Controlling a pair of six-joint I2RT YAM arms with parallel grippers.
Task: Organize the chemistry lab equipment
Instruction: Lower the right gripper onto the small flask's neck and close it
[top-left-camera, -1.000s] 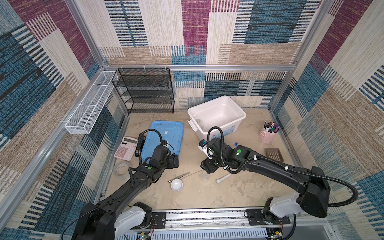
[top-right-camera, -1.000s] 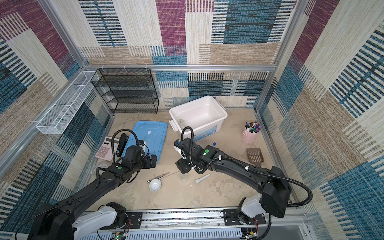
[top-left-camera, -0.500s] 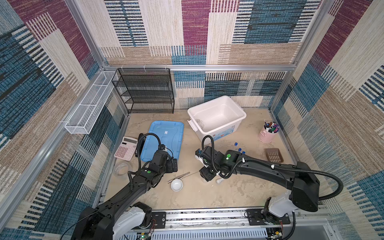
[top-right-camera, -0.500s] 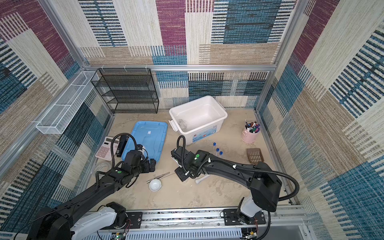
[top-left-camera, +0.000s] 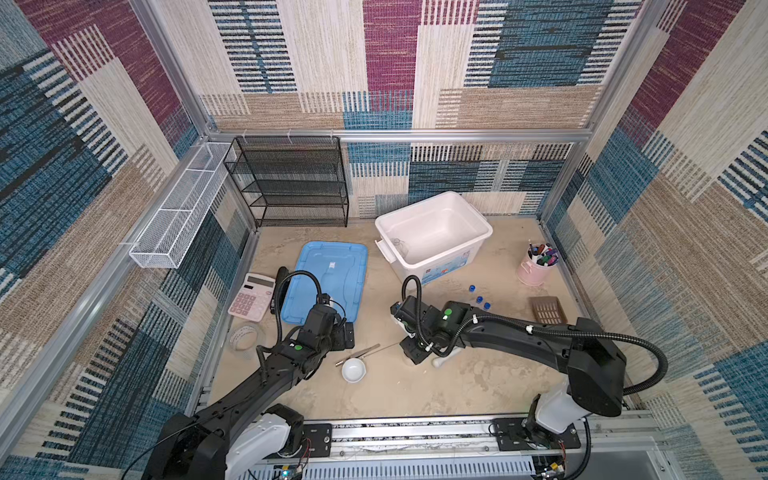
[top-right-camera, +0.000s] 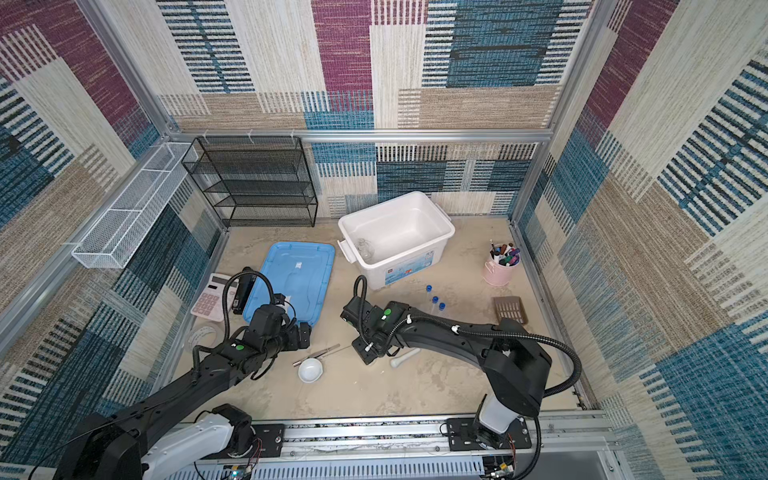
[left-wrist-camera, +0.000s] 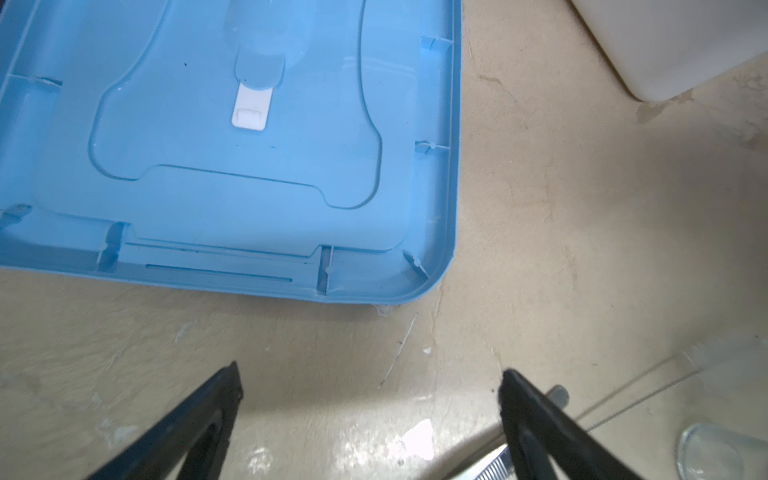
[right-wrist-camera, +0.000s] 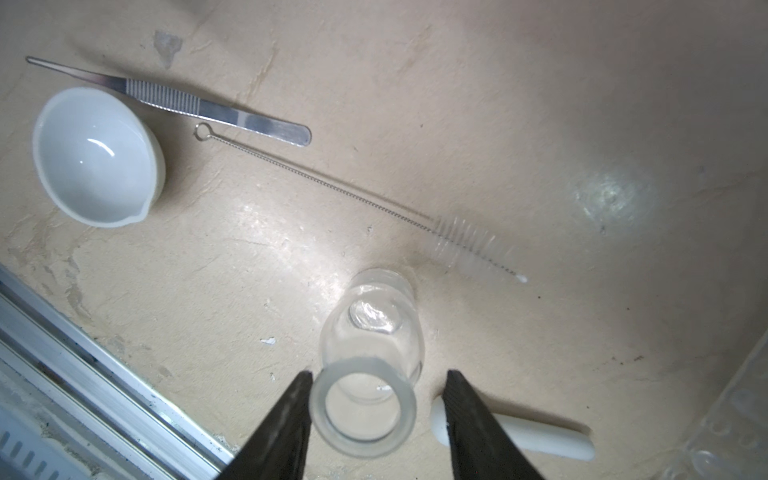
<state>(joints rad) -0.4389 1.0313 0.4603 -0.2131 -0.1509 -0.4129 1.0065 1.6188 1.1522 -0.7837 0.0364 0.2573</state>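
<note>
Where the right end effector (right-wrist-camera: 379, 372) straddles it, the flask (right-wrist-camera: 374, 332) looks faint.

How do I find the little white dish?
Find the blue lid lying flat beside the big white bin. Just in front of its near edge lie metal tweezers, and the white dish sits right by them. It is the only round open bowl, with a tiny pouring spout.

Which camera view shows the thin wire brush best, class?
The right wrist view: the wire brush shows whole, loop to bristles, beside the tweezers. In both top views it is only a faint thin line; the left wrist view catches just a stretch of its wire.
</note>
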